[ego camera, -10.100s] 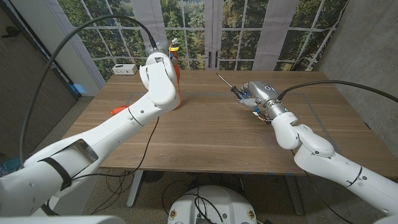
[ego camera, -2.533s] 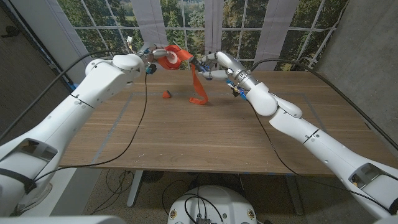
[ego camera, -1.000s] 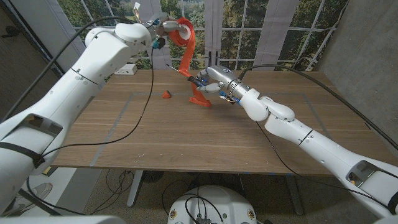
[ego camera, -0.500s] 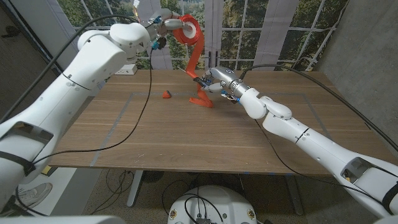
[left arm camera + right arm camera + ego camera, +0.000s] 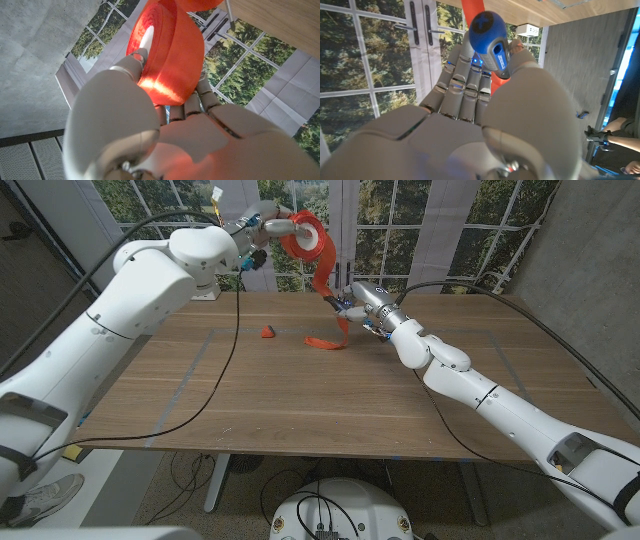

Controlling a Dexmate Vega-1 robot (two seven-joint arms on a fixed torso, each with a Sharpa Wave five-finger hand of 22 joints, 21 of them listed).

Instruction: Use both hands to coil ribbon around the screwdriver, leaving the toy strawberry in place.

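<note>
Item count at the desk (image 5: 330,395)

Two robot hands: the left robot hand (image 5: 268,225) (image 5: 150,135) is raised above the desk's far edge, and the right robot hand (image 5: 355,302) (image 5: 485,105) is over the desk's far part. One roll of orange ribbon (image 5: 305,235) (image 5: 167,52), with one loose strip trailing down to the desk surface. One screwdriver (image 5: 490,37) with a blue handle. One toy strawberry (image 5: 267,331), lying on the desk near the far edge. One white box (image 5: 205,290) at the desk's far left corner. One desk.
</note>
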